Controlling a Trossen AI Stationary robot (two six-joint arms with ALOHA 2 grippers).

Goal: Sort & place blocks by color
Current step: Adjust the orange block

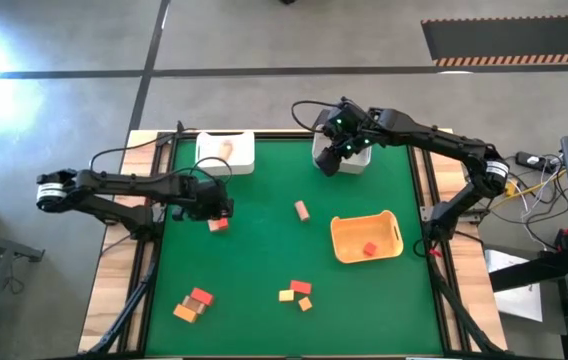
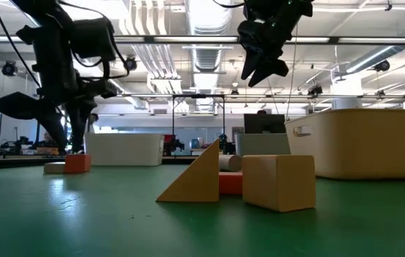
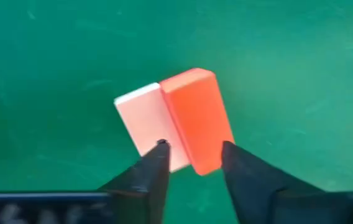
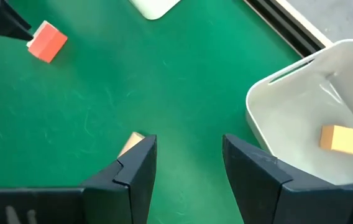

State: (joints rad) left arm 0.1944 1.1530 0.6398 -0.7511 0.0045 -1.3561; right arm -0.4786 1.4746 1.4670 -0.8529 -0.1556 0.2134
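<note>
My left gripper point(image 1: 214, 208) point(image 3: 192, 158) is open and low over the table's left half. Its fingers stand on either side of the near end of a red bar block point(image 3: 195, 118) that lies flat against a pale block point(image 3: 142, 121). My right gripper point(image 1: 337, 152) point(image 4: 189, 162) is open and raised over the far white bin point(image 1: 344, 158), which holds a yellow block point(image 4: 342, 138). Other blocks lie flat on the mat: a tan cylinder point(image 1: 302, 210), a cluster near the front point(image 1: 297, 294) and three at the front left point(image 1: 194, 305). My left gripper comes from above, pointing down, its open fingers on either side of the red bar's near end point(image 3: 204, 163). One fingertip point(image 3: 161, 149) lies over the pale block's edge. Whether either finger touches a block, I cannot tell.
A second white bin point(image 1: 226, 152) at the far left holds a tan block. An orange tray point(image 1: 389, 232) on the right holds a red block point(image 1: 369, 249). The middle of the green mat point(image 1: 264, 250) is bare. Cables and equipment lie beyond the right edge.
</note>
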